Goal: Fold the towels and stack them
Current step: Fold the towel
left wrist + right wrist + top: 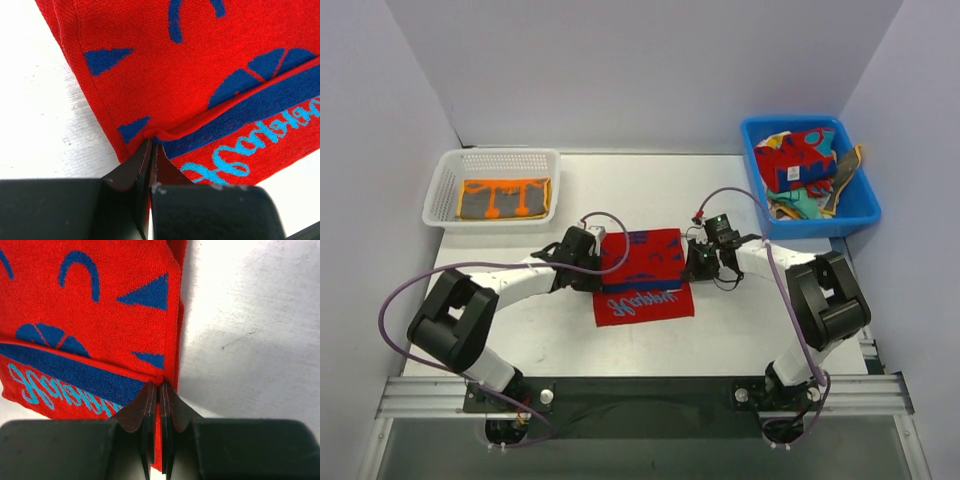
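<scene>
Left gripper (151, 150) and right gripper (159, 390) each pinch opposite edges of the red towel (640, 262) lying between them.

We see a left arm (455, 320) and a right arm (825, 300) of white links and chunky black joints, each with a looping purple cable (390, 300). The left gripper (151, 144) and right gripper (159, 386) have blocky black bodies and thin, tapered dark-brown fingers (131, 416).

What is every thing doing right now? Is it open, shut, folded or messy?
red towel: partly folded, pinched at both sides
left gripper: shut on red towel
right gripper: shut on red towel
grey and orange towel: folded flat in the white basket
blue bin: full of crumpled towels
</scene>
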`<state>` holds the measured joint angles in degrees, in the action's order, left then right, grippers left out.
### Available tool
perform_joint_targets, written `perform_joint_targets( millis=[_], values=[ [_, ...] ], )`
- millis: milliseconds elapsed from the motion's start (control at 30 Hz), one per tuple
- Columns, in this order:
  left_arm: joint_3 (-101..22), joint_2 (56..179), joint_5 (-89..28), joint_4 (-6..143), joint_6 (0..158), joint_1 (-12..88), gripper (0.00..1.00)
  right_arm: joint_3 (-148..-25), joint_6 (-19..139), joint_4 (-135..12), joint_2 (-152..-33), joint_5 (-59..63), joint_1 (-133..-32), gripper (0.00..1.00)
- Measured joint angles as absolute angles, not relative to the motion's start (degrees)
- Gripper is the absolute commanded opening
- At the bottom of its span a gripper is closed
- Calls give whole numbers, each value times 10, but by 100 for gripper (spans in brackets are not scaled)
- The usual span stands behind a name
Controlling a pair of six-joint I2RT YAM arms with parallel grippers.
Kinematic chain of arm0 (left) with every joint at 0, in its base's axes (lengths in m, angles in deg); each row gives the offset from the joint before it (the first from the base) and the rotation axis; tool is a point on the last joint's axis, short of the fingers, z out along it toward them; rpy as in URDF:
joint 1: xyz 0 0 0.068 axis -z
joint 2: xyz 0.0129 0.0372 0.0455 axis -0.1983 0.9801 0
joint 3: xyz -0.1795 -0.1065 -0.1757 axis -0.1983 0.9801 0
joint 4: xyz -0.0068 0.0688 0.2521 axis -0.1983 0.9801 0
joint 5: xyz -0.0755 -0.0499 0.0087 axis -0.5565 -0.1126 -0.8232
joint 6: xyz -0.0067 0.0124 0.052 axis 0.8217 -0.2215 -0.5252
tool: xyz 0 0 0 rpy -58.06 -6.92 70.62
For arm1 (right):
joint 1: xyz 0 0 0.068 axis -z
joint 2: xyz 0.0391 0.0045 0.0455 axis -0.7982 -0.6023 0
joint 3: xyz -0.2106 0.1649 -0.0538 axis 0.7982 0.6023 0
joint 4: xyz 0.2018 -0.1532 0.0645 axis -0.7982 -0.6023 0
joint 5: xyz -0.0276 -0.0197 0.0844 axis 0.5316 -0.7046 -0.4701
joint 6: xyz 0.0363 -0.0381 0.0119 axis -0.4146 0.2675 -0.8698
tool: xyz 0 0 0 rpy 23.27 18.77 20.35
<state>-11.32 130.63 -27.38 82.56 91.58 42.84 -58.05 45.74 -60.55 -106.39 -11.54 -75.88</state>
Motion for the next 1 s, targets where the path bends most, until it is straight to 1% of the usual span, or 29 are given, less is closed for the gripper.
perform_joint_targets(
  millis=[233,567,1000],
  values=[
    [-139,1331,-268,827,921,427,0,-600,455,-613,-1082,-123,-754,0],
    [-279,1440,-236,855,887,397,0,-664,457,-617,-1130,-102,-733,0],
    [-268,1406,-232,873,873,396,0,-676,462,-632,-1110,-97,-729,0]
  ],
)
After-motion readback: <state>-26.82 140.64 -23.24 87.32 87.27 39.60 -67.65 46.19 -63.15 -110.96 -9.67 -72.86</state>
